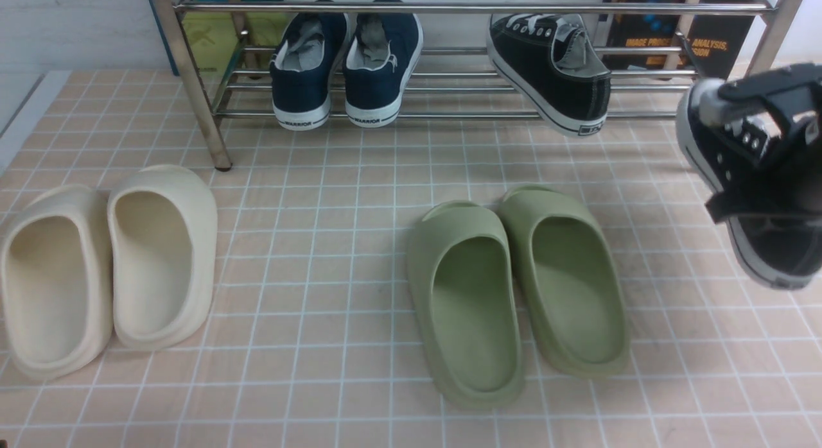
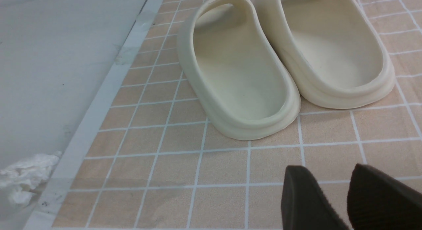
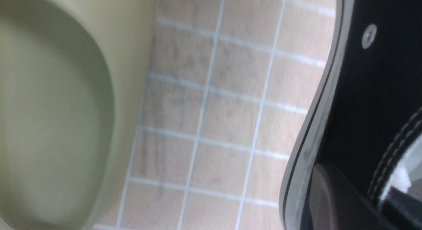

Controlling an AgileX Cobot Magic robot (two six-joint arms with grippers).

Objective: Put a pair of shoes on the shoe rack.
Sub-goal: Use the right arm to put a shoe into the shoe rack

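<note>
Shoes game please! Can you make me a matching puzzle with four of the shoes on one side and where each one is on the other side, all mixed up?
Shoes:
1. navy sneakers
2. green slides
3. cream slides
4. black sneaker at the right edge

Places:
A. on the floor, left side
B. gripped by the right claw
C. on the shoe rack, heels facing the camera
D. on the floor, in the middle

Pairs: 1-C, 2-D, 3-A, 4-B.
</note>
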